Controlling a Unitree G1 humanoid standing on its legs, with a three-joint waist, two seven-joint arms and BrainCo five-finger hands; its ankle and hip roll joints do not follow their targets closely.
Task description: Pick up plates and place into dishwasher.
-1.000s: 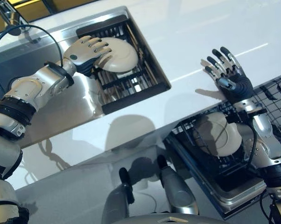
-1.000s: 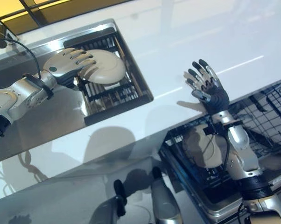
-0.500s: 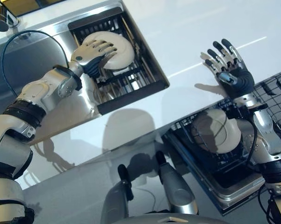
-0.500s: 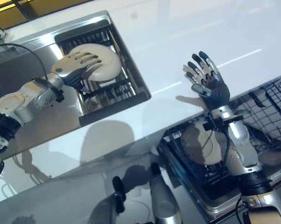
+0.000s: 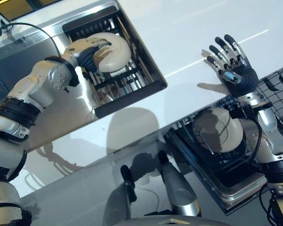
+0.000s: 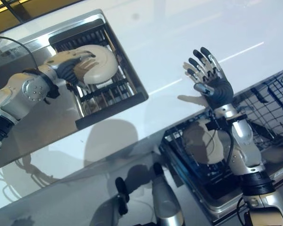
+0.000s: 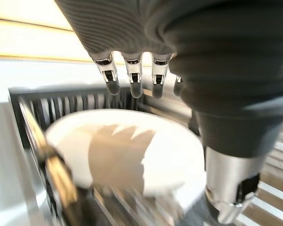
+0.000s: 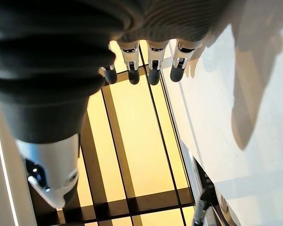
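A cream plate [image 5: 117, 55] leans in the black rack [image 5: 132, 87] inside the steel sink [image 5: 61, 110]. My left hand [image 5: 87, 56] reaches over the plate's near edge. In the left wrist view its fingers [image 7: 134, 84] stretch out straight above the plate [image 7: 132, 155], with the thumb apart to one side, so the hand is open. A second cream plate [image 5: 221, 133] stands in the dishwasher's wire rack [image 5: 273, 92] at the lower right. My right hand [image 5: 235, 70] is held up above the white counter, open with its fingers spread and nothing in it.
A white counter [image 5: 188, 28] runs between the sink and the dishwasher rack. The rack's pulled-out tray edge [image 5: 235, 197] juts out at the lower right. The sink's steel floor [image 5: 47, 127] lies beside the black rack.
My left hand has turned and slid from lying across the plate's top to its near edge. The right hand has stayed raised. The camera has shifted slightly.
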